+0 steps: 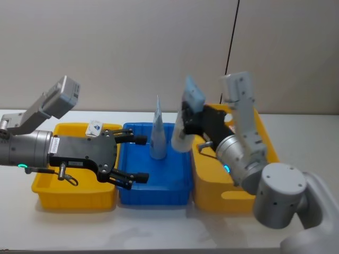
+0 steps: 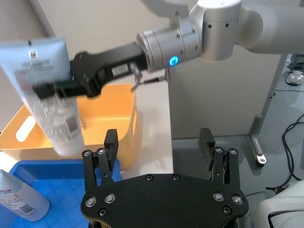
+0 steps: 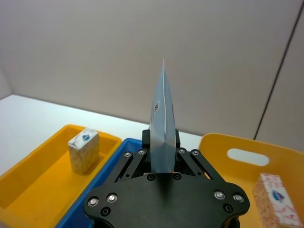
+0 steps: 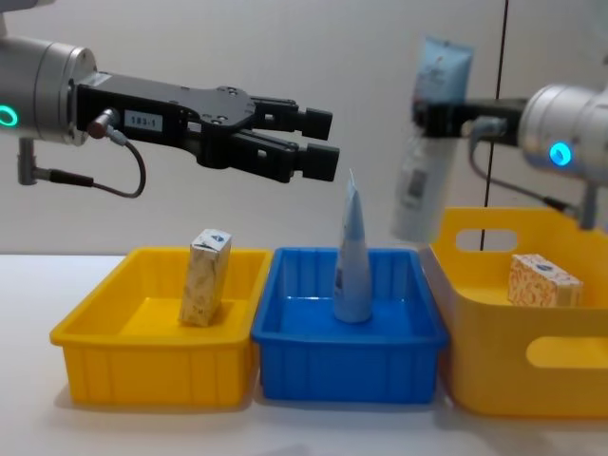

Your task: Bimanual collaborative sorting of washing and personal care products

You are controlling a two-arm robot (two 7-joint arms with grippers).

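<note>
- Taking the blue plastic bin [image 4: 348, 328] in the middle as the landmark: left of it sits a low yellow plastic tray [image 4: 152, 347], and one small cream carton with floral print and a blue-marked white top [image 4: 205, 277] stands upright in it.
- Above the seam between that tray and the blue bin hangs the left gripper [image 4: 312, 141], black fingers spread wide and holding nothing.
- Inside the blue bin a slim pale-blue-and-white pouch tapering to a point [image 4: 351, 256] stands on its base.
- Just over the bin's right edge, the right gripper [image 1: 185, 123] is clamped on a second pale-blue tube-like pouch [image 4: 427, 138], held roughly upright and well clear of the rim.
- Right of the bin stands a deeper orange-yellow tub [image 4: 527, 366] with another floral carton [image 4: 541, 280] lying in it.
- By my reckoning the held pouch is bound for the orange-yellow tub. To do it well, carry it right, over the tub's open floor, lower it until the base nearly touches, then release. The left gripper should keep clear of that path.
</note>
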